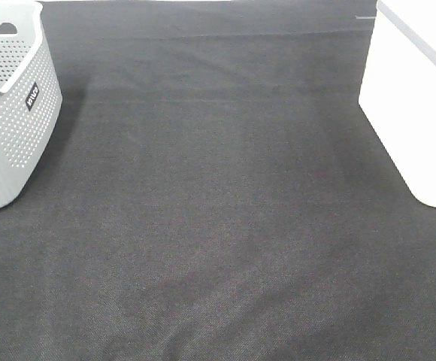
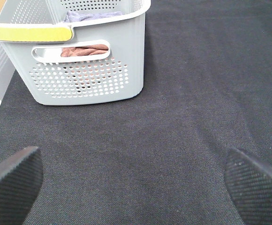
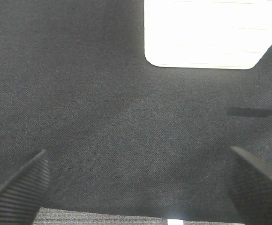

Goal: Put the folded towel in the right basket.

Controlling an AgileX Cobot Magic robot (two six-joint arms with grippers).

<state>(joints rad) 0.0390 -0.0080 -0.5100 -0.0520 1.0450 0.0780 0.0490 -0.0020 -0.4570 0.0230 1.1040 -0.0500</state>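
Note:
A grey perforated basket [image 1: 11,113] stands at the far left of the dark cloth; in the left wrist view [image 2: 86,56] it holds folded towels, a reddish-brown one [image 2: 82,50] seen through the handle slot and a grey-blue one [image 2: 91,16] above. A white basket [image 1: 417,105] stands at the far right; it also shows in the right wrist view [image 3: 211,33]. My left gripper [image 2: 136,187] is open and empty over bare cloth in front of the grey basket. My right gripper [image 3: 136,187] is open and empty short of the white basket. Neither arm shows in the high view.
A dark grey cloth [image 1: 218,226] covers the table between the two baskets. A yellow band [image 2: 28,33] runs along the grey basket's rim. A thin dark strip [image 3: 255,112] lies beside the white basket. The cloth's edge [image 3: 126,216] shows by the right gripper.

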